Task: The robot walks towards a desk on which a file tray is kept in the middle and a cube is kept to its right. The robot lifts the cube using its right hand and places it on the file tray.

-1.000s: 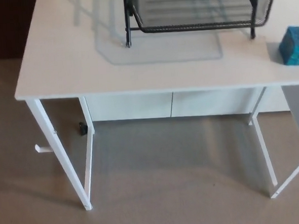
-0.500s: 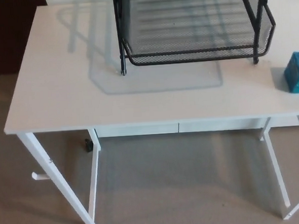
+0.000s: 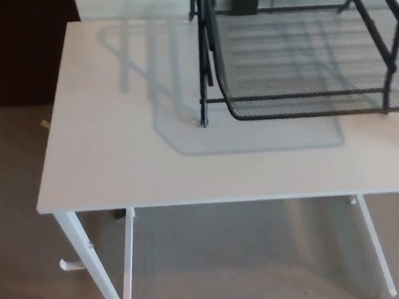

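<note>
While neither hand is showing, finger state cannot be told. Black mesh file tray (image 3: 302, 62) sitting on white desk (image 3: 111, 148), running off picture's right edge (front rim well back from desk's near edge). Bare desktop lying open left of tray. Where cube is sitting cannot be told.

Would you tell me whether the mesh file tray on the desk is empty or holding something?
Empty where visible: the file tray shows only bare mesh; its right end is out of frame.
</note>
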### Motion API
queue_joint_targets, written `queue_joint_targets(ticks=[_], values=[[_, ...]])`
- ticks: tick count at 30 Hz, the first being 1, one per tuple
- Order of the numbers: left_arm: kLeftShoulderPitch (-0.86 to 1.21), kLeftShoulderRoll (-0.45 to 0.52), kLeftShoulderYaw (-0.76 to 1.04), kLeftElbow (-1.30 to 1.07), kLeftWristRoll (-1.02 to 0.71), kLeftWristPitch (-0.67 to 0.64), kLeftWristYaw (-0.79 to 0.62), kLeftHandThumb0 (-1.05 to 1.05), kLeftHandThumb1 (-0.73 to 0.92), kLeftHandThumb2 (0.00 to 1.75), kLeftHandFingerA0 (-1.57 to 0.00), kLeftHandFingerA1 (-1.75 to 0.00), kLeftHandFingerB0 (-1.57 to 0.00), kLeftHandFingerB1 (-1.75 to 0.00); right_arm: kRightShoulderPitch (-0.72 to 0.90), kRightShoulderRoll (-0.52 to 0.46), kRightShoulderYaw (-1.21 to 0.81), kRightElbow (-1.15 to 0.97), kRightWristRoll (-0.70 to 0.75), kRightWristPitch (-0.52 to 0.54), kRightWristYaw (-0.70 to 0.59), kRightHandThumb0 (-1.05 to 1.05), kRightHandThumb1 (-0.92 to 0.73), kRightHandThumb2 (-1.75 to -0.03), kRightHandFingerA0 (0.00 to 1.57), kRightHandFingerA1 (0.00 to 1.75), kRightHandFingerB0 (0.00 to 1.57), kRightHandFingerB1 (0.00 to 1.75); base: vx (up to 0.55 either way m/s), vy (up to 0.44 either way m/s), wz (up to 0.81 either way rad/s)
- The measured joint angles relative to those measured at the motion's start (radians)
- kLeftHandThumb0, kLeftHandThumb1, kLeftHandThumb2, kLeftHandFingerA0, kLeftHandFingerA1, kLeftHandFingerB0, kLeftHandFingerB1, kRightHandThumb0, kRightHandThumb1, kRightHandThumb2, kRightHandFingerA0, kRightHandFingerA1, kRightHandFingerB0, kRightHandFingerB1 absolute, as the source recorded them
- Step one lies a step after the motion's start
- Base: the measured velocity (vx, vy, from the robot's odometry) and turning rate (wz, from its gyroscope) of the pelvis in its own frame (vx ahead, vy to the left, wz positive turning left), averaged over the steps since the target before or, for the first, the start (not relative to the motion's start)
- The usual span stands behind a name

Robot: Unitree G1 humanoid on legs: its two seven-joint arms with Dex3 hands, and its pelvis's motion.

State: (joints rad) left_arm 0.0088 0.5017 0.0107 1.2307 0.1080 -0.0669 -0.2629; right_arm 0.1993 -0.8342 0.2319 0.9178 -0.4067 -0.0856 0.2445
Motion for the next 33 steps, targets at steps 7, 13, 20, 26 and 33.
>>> queue_joint_targets(ticks=[7,13,20,26,33], values=[[0.008,-0.01,0.019,0.003,-0.004,-0.001,0.009,-0.34,0.59,1.1,-0.04,-0.55,0.0,-0.51,-0.004,0.004,0.002,-0.001,-0.004,0.001,0.001,-0.75,-0.78,-0.64,0.31,0.32,0.53,0.36,0.12,-0.083,0.07],[0.005,-0.025,0.033,0.007,-0.007,-0.009,0.008,-0.36,0.57,1.09,-0.05,-0.57,0.0,-0.52,-0.012,-0.005,0.002,-0.005,-0.011,0.0,0.002,-0.75,-0.78,-0.64,0.31,0.32,0.53,0.36,0.03,-0.031,-0.01],[0.008,-0.027,0.032,0.011,-0.003,-0.016,0.009,-0.86,0.68,1.11,0.0,-0.47,0.0,-0.33,0.01,0.0,-0.043,0.004,-0.002,-0.008,-0.004,-0.36,-0.25,-0.88,0.02,0.49,0.0,0.48,0.01,0.1,-0.02],[0.013,-0.026,0.035,0.02,-0.003,-0.017,0.011,-0.87,0.69,1.11,0.0,-0.47,0.0,-0.32,0.003,0.037,-0.231,0.154,0.087,-0.034,-0.019,-0.78,-0.55,-0.89,0.27,0.48,0.04,0.27,0.0,0.157,0.09],[0.013,-0.02,0.033,0.02,0.0,-0.019,0.016,-0.87,0.68,1.12,0.0,-0.47,0.0,-0.32,-0.016,0.038,-0.351,0.18,0.154,-0.048,-0.007,-0.56,-0.44,-0.7,0.27,0.49,0.07,0.33,0.02,-0.029,0.06]])
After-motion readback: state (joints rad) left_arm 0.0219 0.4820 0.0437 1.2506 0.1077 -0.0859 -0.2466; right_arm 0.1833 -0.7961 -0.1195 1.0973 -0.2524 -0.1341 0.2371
